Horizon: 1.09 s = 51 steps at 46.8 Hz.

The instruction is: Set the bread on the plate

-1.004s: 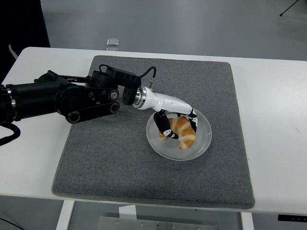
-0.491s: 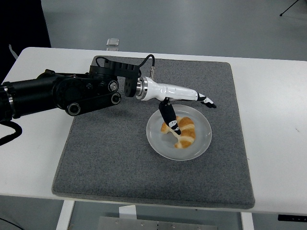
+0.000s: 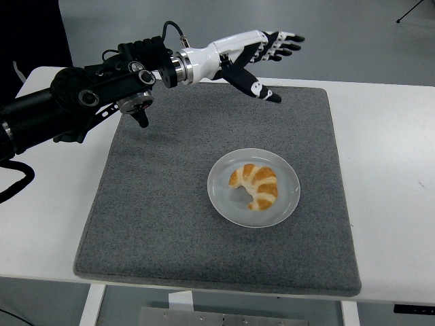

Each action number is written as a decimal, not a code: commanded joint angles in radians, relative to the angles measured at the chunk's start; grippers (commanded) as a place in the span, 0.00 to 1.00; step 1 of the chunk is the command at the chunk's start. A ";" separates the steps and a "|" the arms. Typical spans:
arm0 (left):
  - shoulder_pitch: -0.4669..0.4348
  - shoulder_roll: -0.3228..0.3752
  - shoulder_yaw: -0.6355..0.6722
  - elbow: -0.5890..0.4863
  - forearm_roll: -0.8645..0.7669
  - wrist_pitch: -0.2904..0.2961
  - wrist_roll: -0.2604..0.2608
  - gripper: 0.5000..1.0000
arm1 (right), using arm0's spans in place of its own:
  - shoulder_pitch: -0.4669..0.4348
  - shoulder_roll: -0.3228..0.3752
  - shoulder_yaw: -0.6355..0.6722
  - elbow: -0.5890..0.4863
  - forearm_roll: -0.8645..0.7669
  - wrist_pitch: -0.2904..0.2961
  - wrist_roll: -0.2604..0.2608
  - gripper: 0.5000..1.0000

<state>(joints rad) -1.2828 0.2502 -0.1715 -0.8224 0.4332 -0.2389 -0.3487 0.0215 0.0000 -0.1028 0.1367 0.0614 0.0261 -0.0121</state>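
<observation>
A croissant [image 3: 255, 185] lies inside a white plate [image 3: 221, 197] on a grey mat [image 3: 149, 217] covering the worktop [image 3: 394, 170]. It looks light, soft and flaky, best held gently across its thick middle. The left robot hand [image 3: 262, 54] hovers well above the mat's far edge, fingers spread, holding nothing.

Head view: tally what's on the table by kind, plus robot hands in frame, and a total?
Grey felt mat: 1
Round white plate: 1
Golden-brown croissant bread, on the plate: 1
Small clear object at the table's far edge: 1
White-and-black left hand, fingers spread, empty: 1
Total: 5
</observation>
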 commanded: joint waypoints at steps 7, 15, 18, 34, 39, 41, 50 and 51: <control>0.000 0.001 -0.020 0.146 -0.189 0.000 0.004 1.00 | 0.000 0.000 0.000 0.000 0.000 0.000 0.000 0.90; 0.065 0.001 -0.146 0.242 -0.330 -0.013 0.017 1.00 | 0.000 0.000 0.000 0.000 0.000 0.000 0.001 0.90; 0.082 0.001 -0.175 0.256 -0.379 -0.013 0.025 1.00 | 0.000 0.000 0.000 0.001 0.000 0.000 0.001 0.90; 0.215 0.003 -0.330 0.264 -0.513 -0.014 0.027 1.00 | 0.000 0.000 0.000 0.000 0.000 0.000 0.000 0.90; 0.257 0.003 -0.384 0.264 -0.513 -0.014 0.028 1.00 | 0.000 0.000 0.000 0.000 0.000 0.000 0.000 0.90; 0.264 0.003 -0.401 0.264 -0.513 -0.013 0.033 1.00 | 0.000 0.000 0.000 0.000 0.000 0.000 0.000 0.90; 0.290 0.003 -0.453 0.264 -0.542 0.000 0.100 1.00 | 0.000 0.000 0.002 0.001 0.000 0.000 0.000 0.90; 0.293 0.003 -0.459 0.266 -0.548 0.000 0.106 1.00 | 0.000 0.000 0.002 0.000 0.000 0.000 0.000 0.90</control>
<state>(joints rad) -0.9982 0.2532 -0.6135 -0.5582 -0.0993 -0.2410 -0.2605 0.0216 0.0000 -0.1016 0.1368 0.0614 0.0261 -0.0121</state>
